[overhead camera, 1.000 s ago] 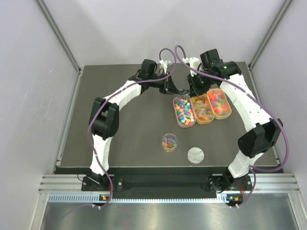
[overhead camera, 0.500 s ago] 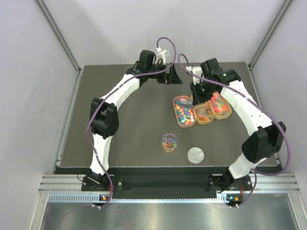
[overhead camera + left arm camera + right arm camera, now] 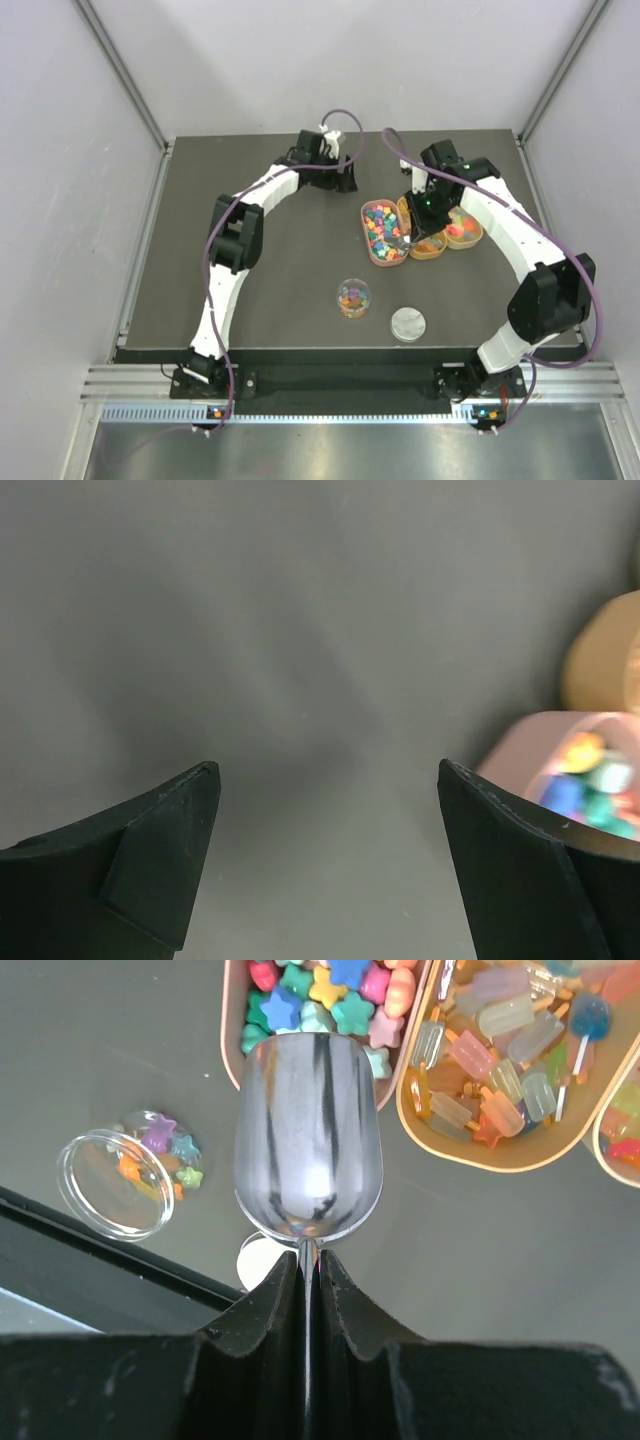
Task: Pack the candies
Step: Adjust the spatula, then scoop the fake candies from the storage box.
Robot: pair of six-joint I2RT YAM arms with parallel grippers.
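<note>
The candies lie in three oval orange trays: multicoloured stars [image 3: 384,230] [image 3: 320,990], pale ice-lolly gummies [image 3: 426,240] [image 3: 490,1050] and red-orange pieces [image 3: 462,225]. A few star candies sit in the small clear jar [image 3: 353,297] [image 3: 125,1175]. My right gripper [image 3: 420,215] [image 3: 310,1260] is shut on the thin handle of a silver scoop [image 3: 308,1150]. The scoop's empty bowl hangs over the near end of the star tray. My left gripper [image 3: 343,180] [image 3: 328,770] is open over bare table left of the trays, with nothing between its fingers. The star tray's edge [image 3: 530,750] shows at its right.
The jar's round silver lid [image 3: 407,322] [image 3: 252,1260] lies on the dark table [image 3: 260,270] near its front edge, right of the jar. Grey walls close in the table on the left, right and back.
My left gripper has opened and drawn back left, away from the right gripper. The right gripper has carried the scoop forward over the trays.
</note>
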